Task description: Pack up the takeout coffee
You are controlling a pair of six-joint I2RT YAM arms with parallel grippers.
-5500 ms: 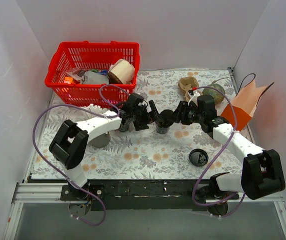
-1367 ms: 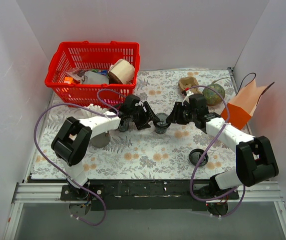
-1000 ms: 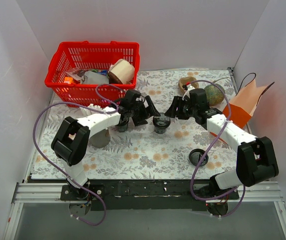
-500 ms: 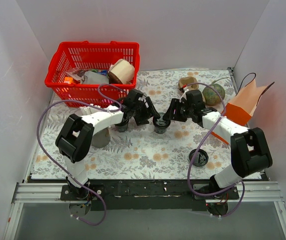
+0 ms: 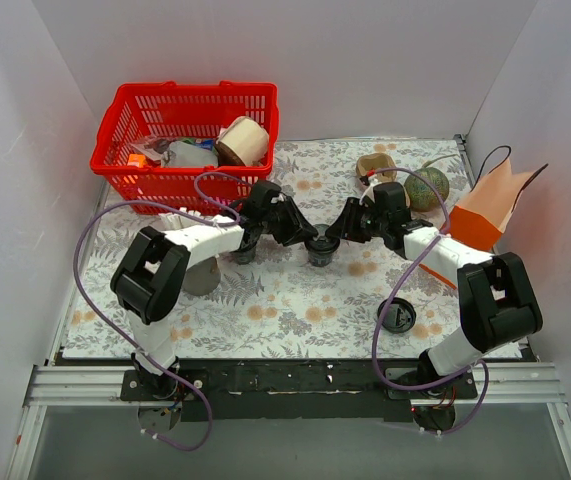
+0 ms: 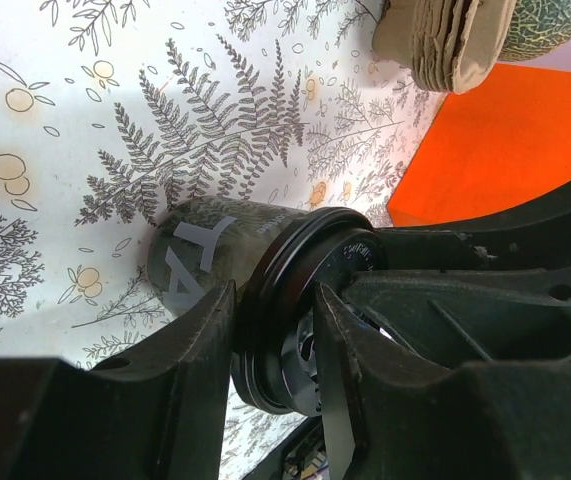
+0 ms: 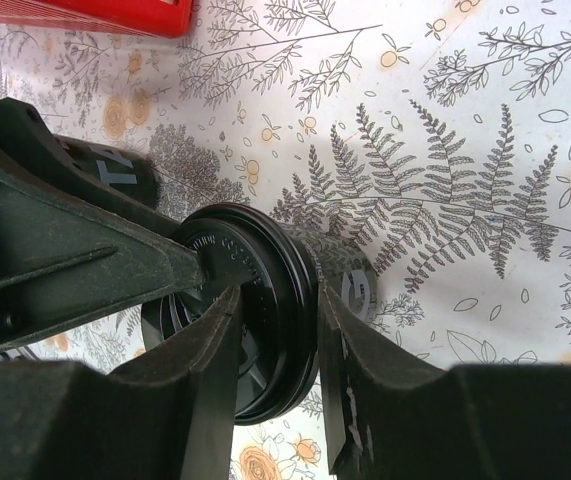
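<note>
the cup [image 5: 321, 250] sits at the centre of the top view, on or just above the floral mat [image 5: 295, 310]; which of the two i cannot tell. both arms meet over it. the left gripper [image 5: 305, 236] comes in from the left and the right gripper [image 5: 338, 235] from the right, their tips close together across the cup's lid.

in the left wrist view the cup [image 6: 205, 255] fills the middle of the frame, thick rim toward the camera, white lettering on its side. the left gripper [image 6: 273, 300] is pinched on the rim. one finger [image 6: 180, 350] lies against the outside wall and the other [image 6: 355, 360] crosses the lid. the right gripper's black body takes up the right half of that frame.

in the right wrist view the right gripper [image 7: 277, 300] pinches the same rim from the opposite side. one finger [image 7: 365, 380] is on the outside of the cup [image 7: 350, 275] and the other [image 7: 195, 380] is over its lid.

a second dark cup [image 5: 243, 252] stands just left of the cup, under the left arm. another lid [image 5: 397, 315] lies flat at the lower right of the mat, well apart. the red basket [image 5: 180, 135] is in the upper left. the orange bag [image 5: 485, 215] is at the right edge, with a melon [image 5: 427, 187] beside it.
</note>
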